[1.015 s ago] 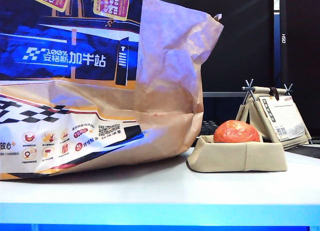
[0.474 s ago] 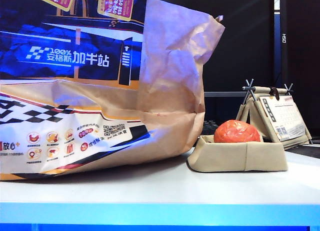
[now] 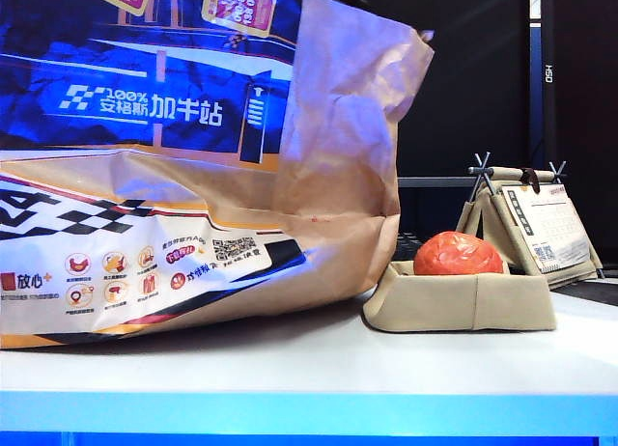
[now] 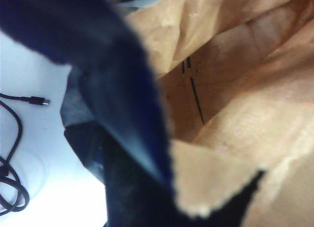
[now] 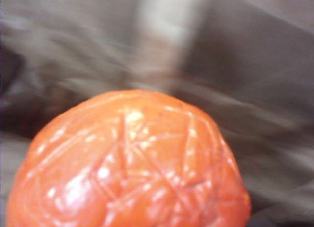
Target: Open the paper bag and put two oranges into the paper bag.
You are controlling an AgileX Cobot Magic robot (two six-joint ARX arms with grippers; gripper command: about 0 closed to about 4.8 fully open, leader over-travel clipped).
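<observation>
Left gripper clamped the paper bag (image 4: 230,138) rim, holding it open. Right gripper carried one orange (image 5: 127,163); other orange (image 3: 458,254) lay in tray (image 3: 463,306). Next: drop into bag.

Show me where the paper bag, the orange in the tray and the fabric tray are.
paper bag (image 3: 333,127): exterior view, plain brown side panel.
orange (image 3: 458,255): exterior view, its visible front.
fabric tray (image 3: 463,309): exterior view, front wall.

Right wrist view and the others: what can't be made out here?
- Right gripper: fingers unseen; an orange fills the blurred right wrist view, so a grip can't be confirmed.
- Left gripper: hidden by dark blur beside the paper bag.
- Exterior view: bag cut off top and left, both grippers unseen.
</observation>
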